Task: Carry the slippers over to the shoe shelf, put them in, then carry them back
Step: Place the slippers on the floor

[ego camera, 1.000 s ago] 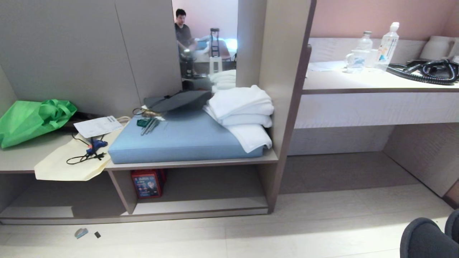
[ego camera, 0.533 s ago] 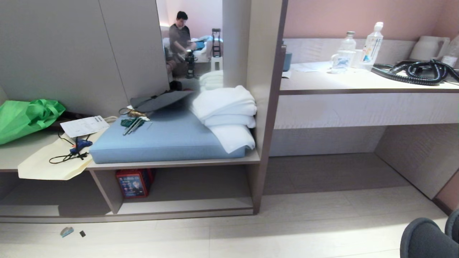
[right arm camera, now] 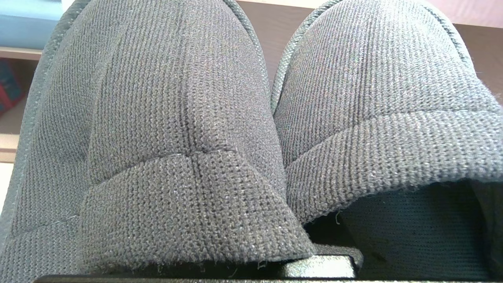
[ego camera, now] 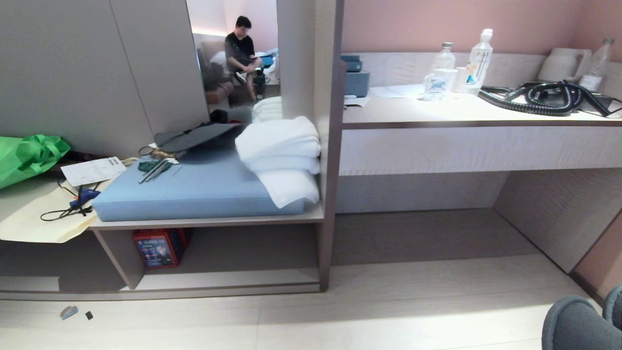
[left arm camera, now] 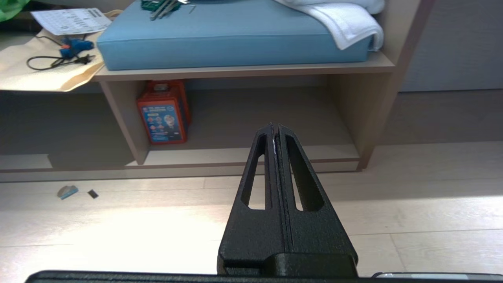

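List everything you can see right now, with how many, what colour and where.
slippers: two, dark grey, held at the right gripper, filling its wrist view
shoe shelf: one, taupe, under the blue cushion
cushion: one, blue, on the bench
towels: a stack, white, on the cushion's right end
red boxes: two, in the shoe shelf's left corner
green bag: one, far left on the bench
bottles: at least two, clear, on the desk
hose: one, black, coiled on the desk
person: one, dark shirt, seated in the background
left gripper: black, shut, empty, facing the shoe shelf
right gripper: holding the slippers
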Tool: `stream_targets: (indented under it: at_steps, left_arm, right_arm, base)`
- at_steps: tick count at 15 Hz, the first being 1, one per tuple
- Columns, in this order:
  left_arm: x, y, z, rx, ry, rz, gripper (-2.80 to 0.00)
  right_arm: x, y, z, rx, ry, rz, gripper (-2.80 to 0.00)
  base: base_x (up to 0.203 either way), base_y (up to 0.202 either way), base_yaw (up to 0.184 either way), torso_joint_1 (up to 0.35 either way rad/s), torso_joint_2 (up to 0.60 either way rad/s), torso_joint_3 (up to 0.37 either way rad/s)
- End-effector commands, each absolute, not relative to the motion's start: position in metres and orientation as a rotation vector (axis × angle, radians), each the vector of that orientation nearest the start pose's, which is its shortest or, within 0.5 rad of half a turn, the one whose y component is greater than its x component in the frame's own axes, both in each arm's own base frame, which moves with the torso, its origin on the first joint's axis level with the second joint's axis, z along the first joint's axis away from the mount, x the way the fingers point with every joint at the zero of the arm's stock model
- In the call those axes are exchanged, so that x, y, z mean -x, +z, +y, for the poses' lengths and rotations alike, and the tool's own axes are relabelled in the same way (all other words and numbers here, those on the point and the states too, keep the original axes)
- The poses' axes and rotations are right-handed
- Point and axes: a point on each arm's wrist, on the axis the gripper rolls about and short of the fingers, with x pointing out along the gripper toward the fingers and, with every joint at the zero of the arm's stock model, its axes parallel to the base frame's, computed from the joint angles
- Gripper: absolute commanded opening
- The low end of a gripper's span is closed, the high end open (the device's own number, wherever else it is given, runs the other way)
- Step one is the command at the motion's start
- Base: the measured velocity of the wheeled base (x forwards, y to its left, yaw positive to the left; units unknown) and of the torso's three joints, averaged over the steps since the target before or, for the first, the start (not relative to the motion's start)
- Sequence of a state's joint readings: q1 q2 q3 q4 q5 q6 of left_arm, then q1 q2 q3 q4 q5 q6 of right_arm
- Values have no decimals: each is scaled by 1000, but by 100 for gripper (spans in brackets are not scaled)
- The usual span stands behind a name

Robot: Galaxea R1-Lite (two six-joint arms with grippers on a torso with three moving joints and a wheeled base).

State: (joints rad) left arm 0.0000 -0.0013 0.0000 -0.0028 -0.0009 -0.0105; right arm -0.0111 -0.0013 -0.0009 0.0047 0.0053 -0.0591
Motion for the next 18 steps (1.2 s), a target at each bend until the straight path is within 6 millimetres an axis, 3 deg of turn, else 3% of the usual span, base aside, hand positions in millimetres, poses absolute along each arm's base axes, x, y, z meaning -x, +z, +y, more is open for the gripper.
stream_targets:
  at_steps: [1, 18]
  left_arm:
    - [23, 76, 0, 11, -2, -3, -280]
    - [23, 76, 0, 11, 0, -3, -280]
  right_arm:
    - [23, 75, 0, 60, -4, 3, -280]
    - [23, 75, 0, 63, -3, 3, -280]
  base:
    - [0, -201, -2, 1, 2, 2]
    - [0, -196, 2, 2, 2, 3]
